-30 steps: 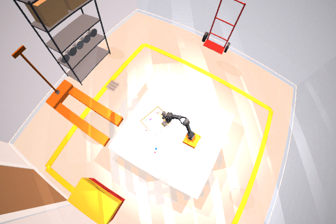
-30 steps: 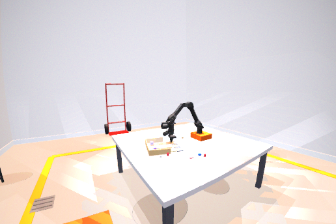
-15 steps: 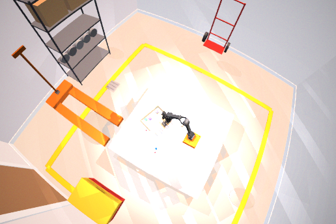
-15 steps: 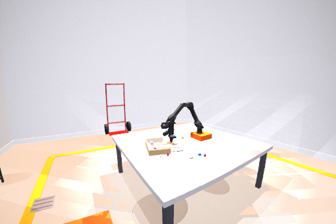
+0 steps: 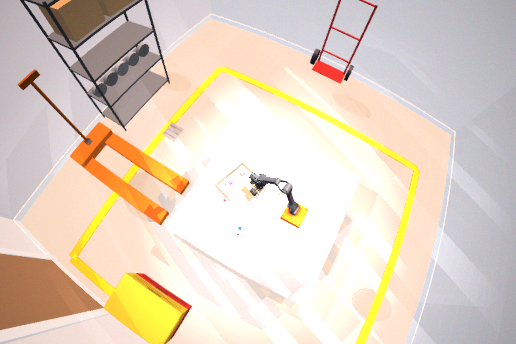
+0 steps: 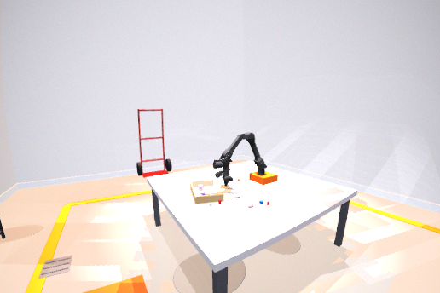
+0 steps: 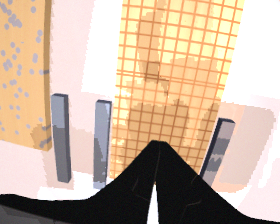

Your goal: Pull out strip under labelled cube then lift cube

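Observation:
My gripper is shut with nothing visible between its fingertips. In the wrist view the tips are over the lower part of a tan strip with an orange grid, which runs up out of view; whether they touch it I cannot tell. A second strip, orange-tan with grey-violet spots, lies to the left, apart from the gripper. No labelled cube shows in the wrist view. In the top and exterior views the things around the fingers are too small to tell which is the labelled cube.
Grey bars stand beside the grid strip, two left and one right. A low tan tray with small objects is by the gripper. A blue piece and small red pieces lie on the white table.

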{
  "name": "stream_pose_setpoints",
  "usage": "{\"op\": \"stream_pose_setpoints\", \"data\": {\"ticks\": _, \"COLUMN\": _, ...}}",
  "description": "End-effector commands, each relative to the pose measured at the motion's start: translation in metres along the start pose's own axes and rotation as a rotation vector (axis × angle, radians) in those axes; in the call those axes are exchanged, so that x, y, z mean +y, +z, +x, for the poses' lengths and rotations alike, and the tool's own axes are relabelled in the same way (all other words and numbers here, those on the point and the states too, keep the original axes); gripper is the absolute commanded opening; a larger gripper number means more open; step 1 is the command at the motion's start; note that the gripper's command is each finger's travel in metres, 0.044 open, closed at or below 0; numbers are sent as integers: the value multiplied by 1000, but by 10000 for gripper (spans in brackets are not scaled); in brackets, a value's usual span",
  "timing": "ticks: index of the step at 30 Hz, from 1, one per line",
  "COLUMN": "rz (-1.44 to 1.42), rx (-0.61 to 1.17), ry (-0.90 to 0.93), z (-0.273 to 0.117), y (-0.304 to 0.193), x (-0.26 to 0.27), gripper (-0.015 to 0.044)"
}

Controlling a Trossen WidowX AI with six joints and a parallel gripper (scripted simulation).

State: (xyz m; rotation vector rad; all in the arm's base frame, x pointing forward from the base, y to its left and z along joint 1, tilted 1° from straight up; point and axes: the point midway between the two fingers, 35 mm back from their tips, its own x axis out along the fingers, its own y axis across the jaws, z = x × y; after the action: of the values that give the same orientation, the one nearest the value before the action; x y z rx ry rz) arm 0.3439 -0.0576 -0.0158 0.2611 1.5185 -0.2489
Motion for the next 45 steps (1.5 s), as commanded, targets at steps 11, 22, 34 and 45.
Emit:
{"op": "stream_pose_setpoints", "data": {"ticks": 11, "rz": 6, "rx": 22, "ry": -3, "z": 5, "y": -28, "x": -1, "gripper": 0}}
{"op": "stream_pose_setpoints", "data": {"ticks": 22, "rz": 6, "rx": 23, "ry": -3, "z": 6, "y": -45, "x": 0, "gripper": 0}}
{"op": "stream_pose_setpoints", "data": {"ticks": 34, "rz": 6, "rx": 24, "ry": -3, "z": 6, "y": -62, "x": 0, "gripper": 0}}
{"op": "stream_pose_setpoints", "data": {"ticks": 45, "rz": 6, "rx": 26, "ry": -3, "z": 6, "y": -78, "x": 0, "gripper": 0}}
